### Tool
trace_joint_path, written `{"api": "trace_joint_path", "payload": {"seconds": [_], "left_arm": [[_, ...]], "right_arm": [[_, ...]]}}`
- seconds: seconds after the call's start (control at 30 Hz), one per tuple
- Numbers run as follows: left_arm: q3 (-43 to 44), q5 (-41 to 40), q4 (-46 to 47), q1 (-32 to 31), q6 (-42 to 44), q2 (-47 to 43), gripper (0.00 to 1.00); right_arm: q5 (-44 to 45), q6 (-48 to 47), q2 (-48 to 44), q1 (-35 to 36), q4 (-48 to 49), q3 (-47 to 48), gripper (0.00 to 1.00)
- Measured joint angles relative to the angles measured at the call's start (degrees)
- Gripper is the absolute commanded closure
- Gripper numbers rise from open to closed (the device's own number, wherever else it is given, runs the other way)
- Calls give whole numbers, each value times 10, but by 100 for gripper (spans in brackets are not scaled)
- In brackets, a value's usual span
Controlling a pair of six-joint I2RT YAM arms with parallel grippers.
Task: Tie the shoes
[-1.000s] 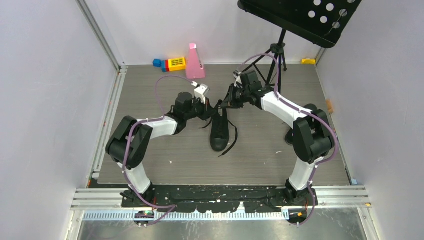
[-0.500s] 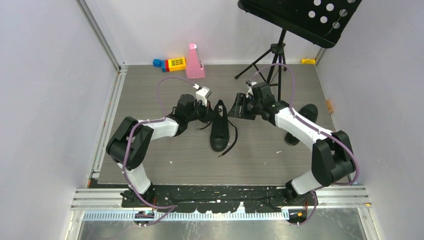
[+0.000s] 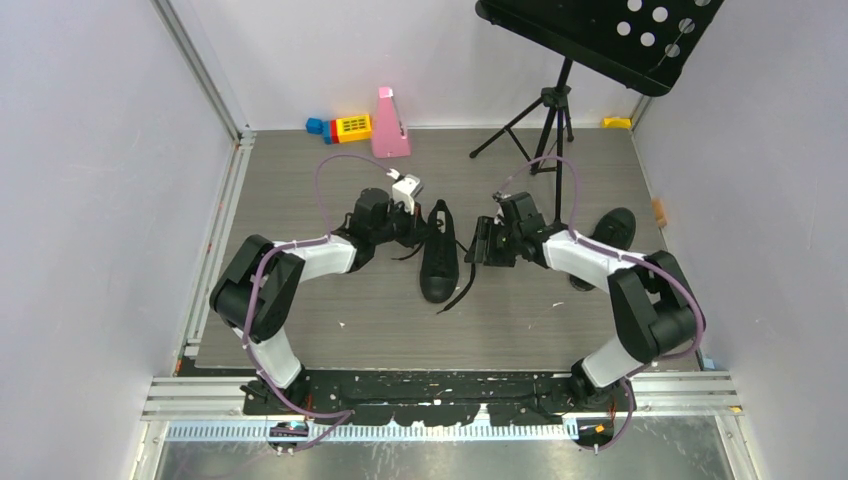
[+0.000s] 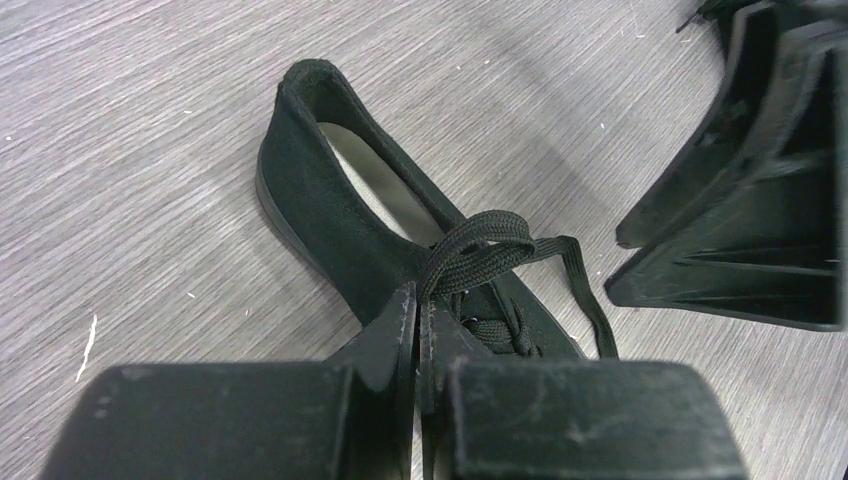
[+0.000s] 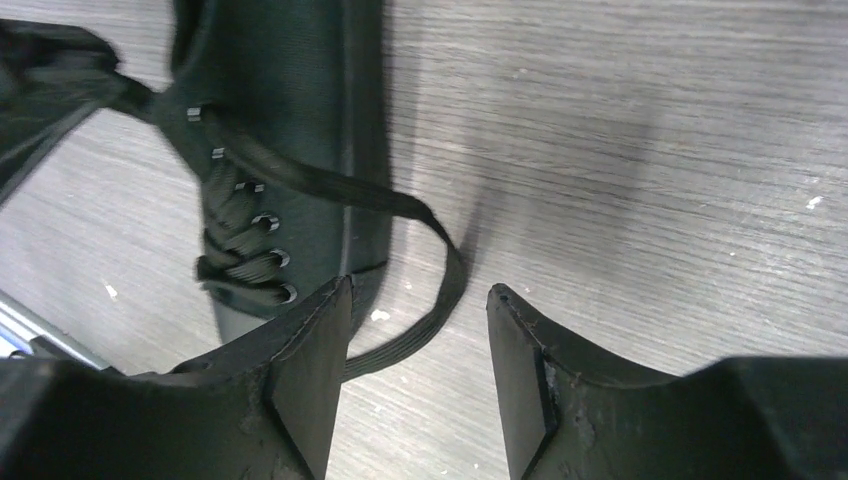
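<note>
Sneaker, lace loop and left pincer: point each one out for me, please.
sneaker (image 3: pixel 437 278): top external view, on the toe cap.
lace loop (image 4: pixel 490 226): left wrist view, on the loop's upper bend.
left pincer (image 4: pixel 418 312): left wrist view, between its shut fingertips, clamping the loop.

A grey wood-grain floor (image 3: pixel 300 330) is enclosed on three sides by plain pale lilac walls (image 3: pixel 90 200), evenly lit. Aluminium rails (image 3: pixel 222 230) are laid along its edges. Beyond the right gripper (image 3: pixel 478 243) a black music stand (image 3: pixel 590 35) is set on a tripod. Beyond the left gripper (image 3: pixel 420 222) a pink wedge (image 3: pixel 388 125) and coloured blocks (image 3: pixel 350 127) are placed by the far wall.
</note>
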Motion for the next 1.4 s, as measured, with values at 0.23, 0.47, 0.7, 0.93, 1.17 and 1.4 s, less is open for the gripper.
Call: {"api": "trace_joint_path", "payload": {"seconds": [0.23, 0.47, 0.7, 0.93, 1.17, 1.4], "left_arm": [[1, 1, -11, 0, 2, 0, 100], [2, 6, -17, -2, 4, 0, 100], [12, 7, -28, -7, 15, 0, 100], [21, 6, -42, -8, 20, 0, 100], [39, 3, -49, -13, 33, 0, 100], [39, 0, -51, -16, 44, 0, 100]], "right_arm": [[4, 4, 65, 4, 43, -7, 65], [35, -5, 63, 5, 57, -8, 100], [66, -33, -40, 6, 35, 0, 100], [41, -67, -40, 6, 2, 81, 100], [17, -84, -1, 6, -39, 150, 99], [4, -68, 95, 7, -112, 277, 98]]}}
